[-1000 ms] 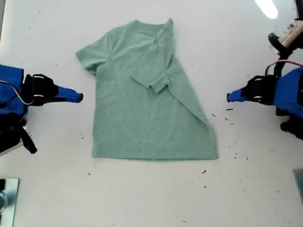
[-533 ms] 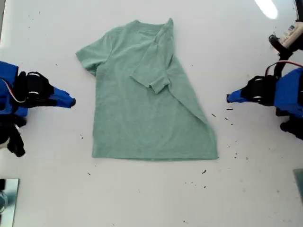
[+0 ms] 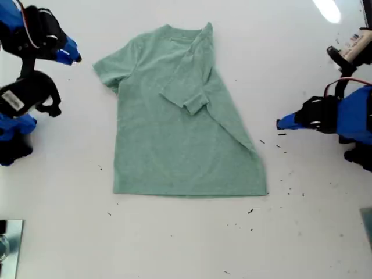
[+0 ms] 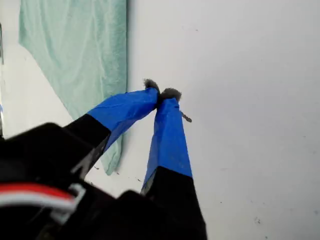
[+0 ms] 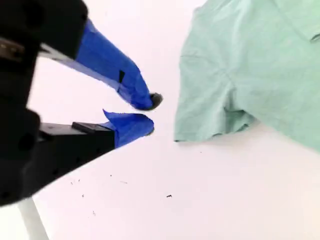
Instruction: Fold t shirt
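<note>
The pale green t shirt (image 3: 168, 139) lies flat on the white table, neck toward the far edge. Its side at the exterior view's right is folded inward, with that sleeve (image 3: 189, 99) lying on the chest. The other sleeve (image 3: 107, 70) is spread out. My first gripper (image 3: 280, 123) is shut and empty, off the shirt at the exterior view's right; its wrist view shows the blue tips (image 4: 162, 93) touching beside the shirt's edge (image 4: 85, 45). My second gripper (image 3: 75, 57) hovers at the exterior view's upper left, tips (image 5: 149, 114) slightly parted, empty, short of the spread sleeve (image 5: 210, 115).
Dark specks (image 3: 285, 148) dot the table near the first arm. A black and white part (image 3: 351, 46) sits at the exterior view's upper right. A shiny object (image 3: 9, 238) lies at its lower left corner. White table (image 3: 186, 244) surrounds the shirt.
The second arm swung from the middle of the exterior view's left side up to its upper left corner, beside the spread sleeve. The first arm and the shirt stayed put.
</note>
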Controlling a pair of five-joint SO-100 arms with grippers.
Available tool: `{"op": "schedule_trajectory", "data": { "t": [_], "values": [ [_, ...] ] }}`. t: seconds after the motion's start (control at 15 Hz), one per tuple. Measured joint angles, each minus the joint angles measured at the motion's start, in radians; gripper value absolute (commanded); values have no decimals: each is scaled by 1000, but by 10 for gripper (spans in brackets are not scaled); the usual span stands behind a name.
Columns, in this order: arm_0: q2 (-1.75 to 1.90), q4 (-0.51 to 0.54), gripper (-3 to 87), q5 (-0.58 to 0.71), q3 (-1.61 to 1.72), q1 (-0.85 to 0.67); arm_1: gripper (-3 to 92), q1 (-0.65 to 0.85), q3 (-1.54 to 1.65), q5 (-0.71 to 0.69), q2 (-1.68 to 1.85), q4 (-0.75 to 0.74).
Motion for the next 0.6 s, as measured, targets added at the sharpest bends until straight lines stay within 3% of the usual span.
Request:
{"op": "schedule_trajectory", "data": {
  "t": [0.33, 0.6],
  "values": [
    [-44, -41, 317, 43, 12, -23, 25, 0, 0, 0, 0, -6],
    [-239, -284, 321, 40, 163, -26, 25, 0, 0, 0, 0, -12]
  ]
}}
